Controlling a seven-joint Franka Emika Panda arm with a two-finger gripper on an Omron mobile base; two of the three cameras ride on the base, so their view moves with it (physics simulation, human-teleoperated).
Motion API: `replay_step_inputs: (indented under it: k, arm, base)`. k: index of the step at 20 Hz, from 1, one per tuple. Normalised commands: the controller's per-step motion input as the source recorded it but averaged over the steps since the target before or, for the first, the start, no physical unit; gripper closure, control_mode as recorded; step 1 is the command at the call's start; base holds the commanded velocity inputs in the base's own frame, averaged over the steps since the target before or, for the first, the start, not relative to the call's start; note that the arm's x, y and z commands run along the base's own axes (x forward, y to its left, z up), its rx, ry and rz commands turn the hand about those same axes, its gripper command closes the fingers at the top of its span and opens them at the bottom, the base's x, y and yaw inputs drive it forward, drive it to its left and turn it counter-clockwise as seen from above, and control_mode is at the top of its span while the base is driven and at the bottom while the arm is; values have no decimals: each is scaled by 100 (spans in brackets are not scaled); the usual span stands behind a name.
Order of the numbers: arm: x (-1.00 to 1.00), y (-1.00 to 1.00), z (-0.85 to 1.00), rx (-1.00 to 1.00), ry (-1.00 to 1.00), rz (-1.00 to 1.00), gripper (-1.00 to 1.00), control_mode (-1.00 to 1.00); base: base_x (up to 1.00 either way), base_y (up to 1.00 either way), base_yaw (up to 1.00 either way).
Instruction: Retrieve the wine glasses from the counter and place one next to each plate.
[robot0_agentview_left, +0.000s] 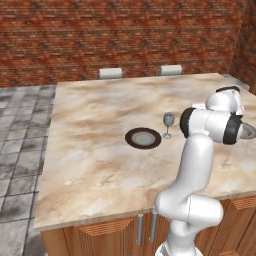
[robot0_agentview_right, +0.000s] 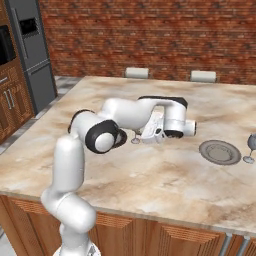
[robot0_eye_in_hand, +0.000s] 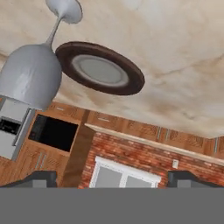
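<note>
Gripper (robot0_eye_in_hand: 112, 179) spread wide with nothing held, so I'd ease clear of the wine glass (robot0_eye_in_hand: 30, 74) standing beside the plate (robot0_eye_in_hand: 99, 68).

You are looking at a rendered home kitchen: a marbled stone island counter (robot0_agentview_left: 100, 165) on wooden cabinet doors (robot0_agentview_right: 125, 237) with metal handles, backed by a red brick wall (robot0_agentview_left: 125, 35). A grey refrigerator (robot0_agentview_right: 32, 50) stands at the left, and a plate (robot0_agentview_left: 143, 138) with a wine glass (robot0_agentview_left: 168, 124) is set out, with two chair backs (robot0_agentview_left: 111, 73) beyond.
</note>
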Motion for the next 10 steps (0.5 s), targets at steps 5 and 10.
replay_step_inputs:
  k: [5, 10]
  arm:
    - [-87, 53, 70, 0, -33, 7, -100, -100]
    - [-99, 68, 55, 0, -37, 6, -100, -100]
  base:
    - [0, 0, 0]
    - [0, 0, 0]
